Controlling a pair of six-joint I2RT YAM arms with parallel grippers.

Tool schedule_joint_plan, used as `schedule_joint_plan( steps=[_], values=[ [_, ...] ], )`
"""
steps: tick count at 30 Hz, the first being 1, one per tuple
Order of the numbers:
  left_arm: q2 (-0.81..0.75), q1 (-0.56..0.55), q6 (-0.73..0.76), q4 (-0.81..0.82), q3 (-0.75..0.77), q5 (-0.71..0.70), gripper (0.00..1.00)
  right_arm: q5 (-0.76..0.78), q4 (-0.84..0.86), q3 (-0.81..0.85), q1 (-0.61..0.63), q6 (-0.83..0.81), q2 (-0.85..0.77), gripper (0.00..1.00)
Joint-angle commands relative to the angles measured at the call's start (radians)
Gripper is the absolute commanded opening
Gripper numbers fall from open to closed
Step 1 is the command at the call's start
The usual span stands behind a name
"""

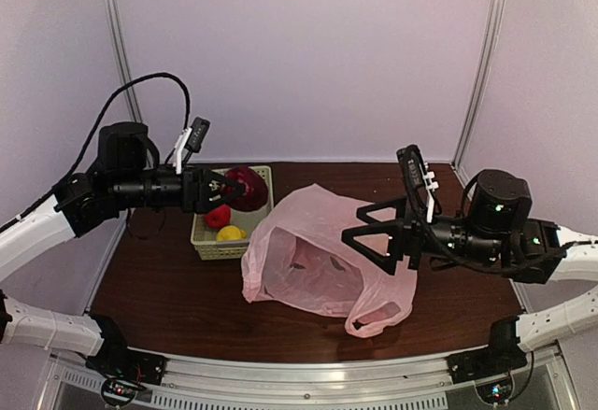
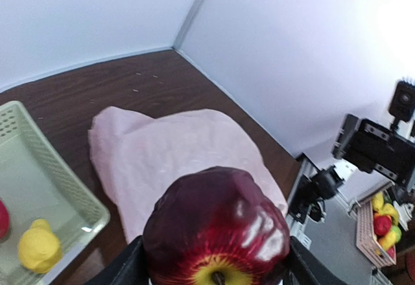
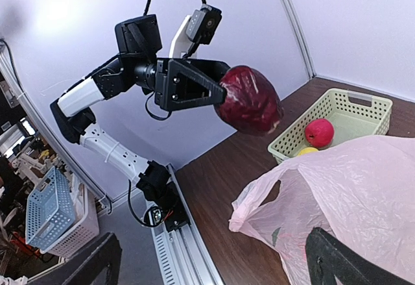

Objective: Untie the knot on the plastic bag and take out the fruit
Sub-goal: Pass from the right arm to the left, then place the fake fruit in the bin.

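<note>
Top external view is showing the left gripper (image 1: 221, 189) clamping a dark red fruit (image 1: 249, 187) above the basket (image 1: 207, 245), centre-left, presumably for dropping; the right gripper (image 1: 355, 223) is gaping wide over the plastic bag (image 1: 308, 251), centre.

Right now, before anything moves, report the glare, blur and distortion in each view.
Top external view: soft, even light, no glare, the plastic bag crisp. Left wrist view: white glare spots on the dark red apple, so close it is cut off below; upper right corner blown out. Right wrist view: tilted frame, bright wash on the wall at upper left.
</note>
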Motion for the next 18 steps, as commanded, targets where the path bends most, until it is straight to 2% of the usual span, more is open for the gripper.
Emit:
schedule_joint_plan(
  steps=[1,8,18],
  values=[
    [-0.030,0.118,0.059,-0.111,0.026,-0.153,0.32,0.120,-0.033,-0.036,-0.003,0.020,-0.050,1.00],
    [0.070,0.196,0.140,-0.238,0.036,-0.337,0.32,0.150,-0.040,-0.056,-0.006,0.032,-0.079,1.00],
    [0.198,0.247,0.207,-0.227,-0.009,-0.454,0.32,0.150,-0.037,-0.065,-0.006,0.036,-0.079,1.00]
  ],
)
